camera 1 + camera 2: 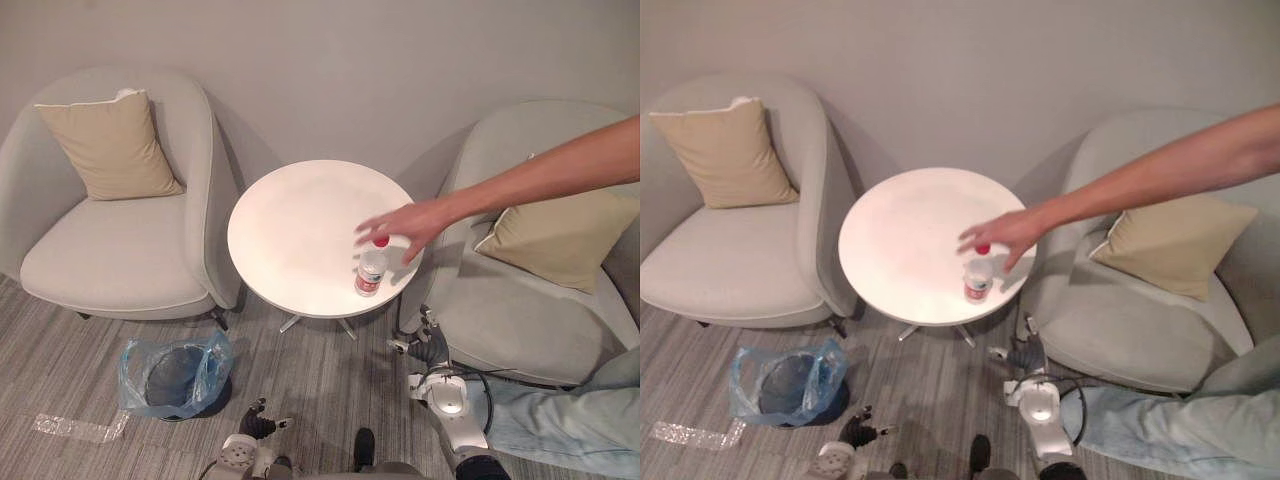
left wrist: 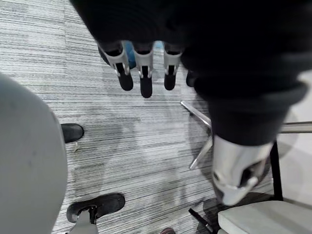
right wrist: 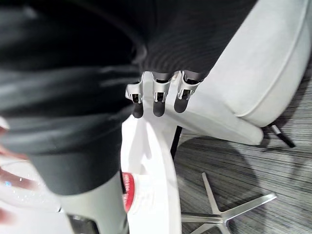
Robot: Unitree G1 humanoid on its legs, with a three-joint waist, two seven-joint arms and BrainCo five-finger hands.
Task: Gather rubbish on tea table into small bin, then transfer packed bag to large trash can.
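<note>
A small clear bottle (image 1: 370, 272) with a red cap stands upright near the right edge of the round white tea table (image 1: 300, 230). A person's hand (image 1: 400, 225) reaches in from the right and hovers at the cap. A small bin (image 1: 172, 378) lined with a blue bag sits on the floor left of the table. My left hand (image 1: 255, 423) hangs low near the bin, fingers (image 2: 144, 63) straight and holding nothing. My right hand (image 1: 428, 348) hangs below the table's right edge, fingers (image 3: 158, 97) relaxed and holding nothing. The bottle's label also shows in the right wrist view.
A grey armchair (image 1: 120, 250) with a tan cushion (image 1: 112, 145) stands left of the table. A second armchair (image 1: 520, 310) with a cushion (image 1: 565, 240) stands right. A person's jeans-clad leg (image 1: 560, 425) is at the lower right. A strip of clear tape (image 1: 75, 428) lies on the carpet.
</note>
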